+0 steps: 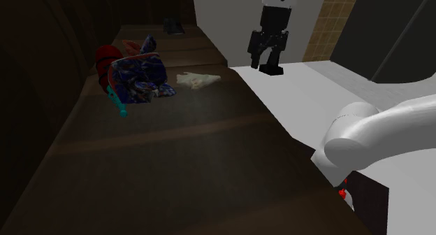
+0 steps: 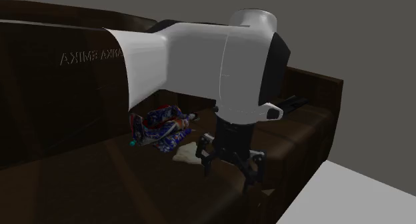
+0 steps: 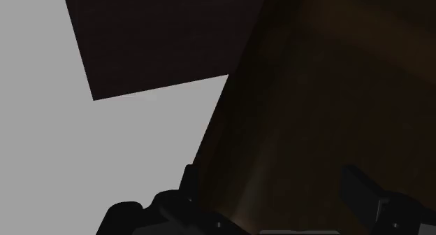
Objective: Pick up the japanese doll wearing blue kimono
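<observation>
The doll (image 1: 140,76) (image 2: 160,126) was seen lying flat on the seat of a dark brown sofa (image 1: 175,157) (image 2: 100,183), close to the backrest. It was dressed in deep blue cloth patterned with paler flecks, with a red part at one end, pink bits above and a small teal piece at its lower edge. In the shoulder view its long axis was laid across the seat, the red end turned toward the backrest and the blue cloth spread toward the front edge; which end was the head could not be made out. A whitish crumpled object (image 1: 198,79) (image 2: 183,153) was placed just beside the blue cloth, and a small dark object (image 1: 172,26) was set farther along the seat. The end effector (image 1: 264,66) (image 2: 229,171) (image 3: 269,198) was held above the sofa's front edge, well apart from the doll, pointed downward with its fingers spread and nothing gripped between them.
</observation>
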